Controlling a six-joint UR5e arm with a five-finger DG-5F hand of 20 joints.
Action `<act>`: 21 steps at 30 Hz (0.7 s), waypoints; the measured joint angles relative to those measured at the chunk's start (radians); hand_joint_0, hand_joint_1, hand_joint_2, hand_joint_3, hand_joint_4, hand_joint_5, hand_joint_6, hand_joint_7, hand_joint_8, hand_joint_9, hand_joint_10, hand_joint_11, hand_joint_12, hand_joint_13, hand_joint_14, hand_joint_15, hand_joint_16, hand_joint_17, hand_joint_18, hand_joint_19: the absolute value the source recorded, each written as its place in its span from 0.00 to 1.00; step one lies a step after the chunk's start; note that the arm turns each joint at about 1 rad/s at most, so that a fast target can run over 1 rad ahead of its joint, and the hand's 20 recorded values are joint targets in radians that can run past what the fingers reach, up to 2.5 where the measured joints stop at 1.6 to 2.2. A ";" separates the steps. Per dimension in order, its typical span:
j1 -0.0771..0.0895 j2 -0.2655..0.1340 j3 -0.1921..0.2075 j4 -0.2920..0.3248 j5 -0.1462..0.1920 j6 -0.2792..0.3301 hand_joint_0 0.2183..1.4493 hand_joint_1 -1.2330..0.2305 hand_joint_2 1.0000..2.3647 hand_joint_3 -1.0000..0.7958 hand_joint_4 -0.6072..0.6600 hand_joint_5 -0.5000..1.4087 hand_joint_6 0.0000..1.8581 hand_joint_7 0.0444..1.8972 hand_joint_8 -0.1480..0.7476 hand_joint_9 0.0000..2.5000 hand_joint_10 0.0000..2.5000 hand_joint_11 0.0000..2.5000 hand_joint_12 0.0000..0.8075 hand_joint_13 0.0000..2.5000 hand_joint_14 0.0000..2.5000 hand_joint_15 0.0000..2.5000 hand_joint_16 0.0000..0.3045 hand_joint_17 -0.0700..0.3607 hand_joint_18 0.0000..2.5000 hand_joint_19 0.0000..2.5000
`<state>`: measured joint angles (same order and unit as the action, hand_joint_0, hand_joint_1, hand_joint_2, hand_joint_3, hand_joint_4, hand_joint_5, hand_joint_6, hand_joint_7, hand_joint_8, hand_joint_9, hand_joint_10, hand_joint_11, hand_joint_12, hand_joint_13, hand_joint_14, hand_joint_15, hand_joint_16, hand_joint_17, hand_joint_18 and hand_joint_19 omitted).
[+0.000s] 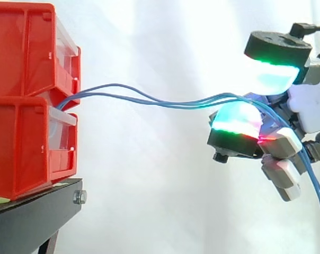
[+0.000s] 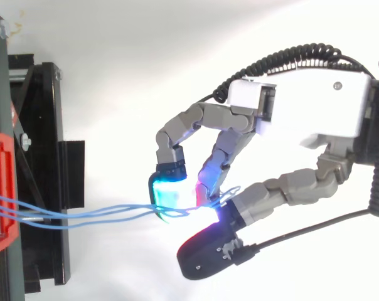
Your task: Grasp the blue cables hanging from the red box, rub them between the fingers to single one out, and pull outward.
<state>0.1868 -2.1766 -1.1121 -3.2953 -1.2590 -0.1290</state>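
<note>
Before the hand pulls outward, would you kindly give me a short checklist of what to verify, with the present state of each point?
1. Grip: the blue cables run between the curled fingertips of the hand: ok.
2. One cable singled out: several strands enter the pinch together: not ok.
3. Anchoring: the cables come out between the two stacked red bins; how they are fixed inside: cannot tell.
4. Support: the bins sit on the black stand: ok.
5. Loose ends: the strands loop by the fingers and hang down past the hand; whether they are snagged: cannot tell.
</note>
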 measured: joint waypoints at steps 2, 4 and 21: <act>0.000 0.000 0.000 0.000 0.000 0.000 0.18 0.35 0.00 0.28 0.58 0.19 0.43 0.53 0.47 0.49 0.01 0.26 0.43 0.41 0.01 0.27 0.19 0.46 0.32 0.27; 0.000 0.000 0.000 -0.001 0.001 0.000 0.18 0.35 0.00 0.28 0.58 0.19 0.43 0.54 0.48 0.49 0.01 0.25 0.44 0.41 0.01 0.26 0.19 0.46 0.32 0.27; -0.002 0.001 0.024 -0.011 0.000 0.012 0.30 0.37 0.01 0.46 0.56 0.19 0.43 0.56 0.47 0.50 0.01 0.25 0.42 0.41 0.01 0.26 0.18 0.45 0.31 0.26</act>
<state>0.1844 -2.1753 -1.0877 -3.3067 -1.2594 -0.1169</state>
